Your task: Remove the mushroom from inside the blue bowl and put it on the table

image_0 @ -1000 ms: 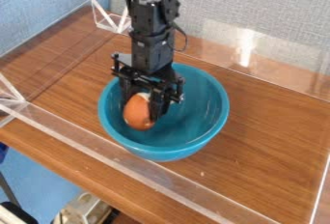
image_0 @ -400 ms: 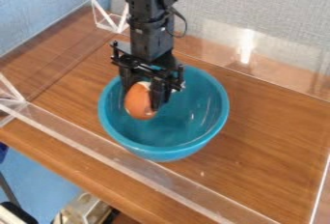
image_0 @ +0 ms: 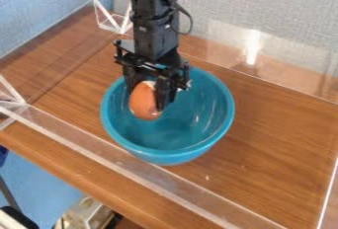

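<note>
Over the blue bowl (image_0: 172,116), in the single camera view, my gripper (image_0: 148,103) points straight down with its jaws clamped on the mushroom (image_0: 144,103), the orange-brown cap caught between them above the bowl's floor, toward its nine o'clock side. The cap is round and smooth, so I judge my hold shallow: a jolt on the way up could roll it out and drop it back into the bowl. The rim at nine o'clock stands close to my jaws; moving sideways before I am above it could clip the wall and drag or tip the bowl. Around the bowl the bench (image_0: 264,164) is brown wood grain, bare from three to five o'clock, edged with clear acrylic walls (image_0: 158,179). Beyond, at twelve o'clock, a blue-grey wall (image_0: 264,6).
</note>
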`<state>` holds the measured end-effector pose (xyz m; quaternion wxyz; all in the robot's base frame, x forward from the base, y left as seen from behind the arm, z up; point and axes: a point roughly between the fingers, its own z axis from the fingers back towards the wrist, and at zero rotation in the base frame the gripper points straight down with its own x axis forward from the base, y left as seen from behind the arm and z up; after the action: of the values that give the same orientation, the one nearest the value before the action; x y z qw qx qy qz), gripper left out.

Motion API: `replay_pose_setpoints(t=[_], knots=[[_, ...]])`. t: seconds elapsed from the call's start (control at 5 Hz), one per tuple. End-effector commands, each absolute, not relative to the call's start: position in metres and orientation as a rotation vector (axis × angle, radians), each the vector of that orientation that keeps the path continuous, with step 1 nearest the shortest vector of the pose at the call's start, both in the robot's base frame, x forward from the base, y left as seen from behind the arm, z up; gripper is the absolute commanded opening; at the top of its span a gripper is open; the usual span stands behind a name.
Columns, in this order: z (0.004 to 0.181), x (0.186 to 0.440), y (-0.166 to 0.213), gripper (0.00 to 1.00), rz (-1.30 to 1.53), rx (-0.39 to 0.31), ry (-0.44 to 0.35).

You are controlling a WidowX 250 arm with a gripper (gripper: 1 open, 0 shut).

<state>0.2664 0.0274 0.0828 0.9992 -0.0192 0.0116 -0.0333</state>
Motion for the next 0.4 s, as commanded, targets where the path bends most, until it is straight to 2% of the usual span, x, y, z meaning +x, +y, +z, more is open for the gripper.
replay_pose_setpoints(t=[0.0, 0.2], knots=[[0.0947, 0.2709, 0.0257, 0.00, -0.081, -0.032, -0.046], [0.0912, 0.2693, 0.0236, 0.00, -0.083, -0.035, -0.044]])
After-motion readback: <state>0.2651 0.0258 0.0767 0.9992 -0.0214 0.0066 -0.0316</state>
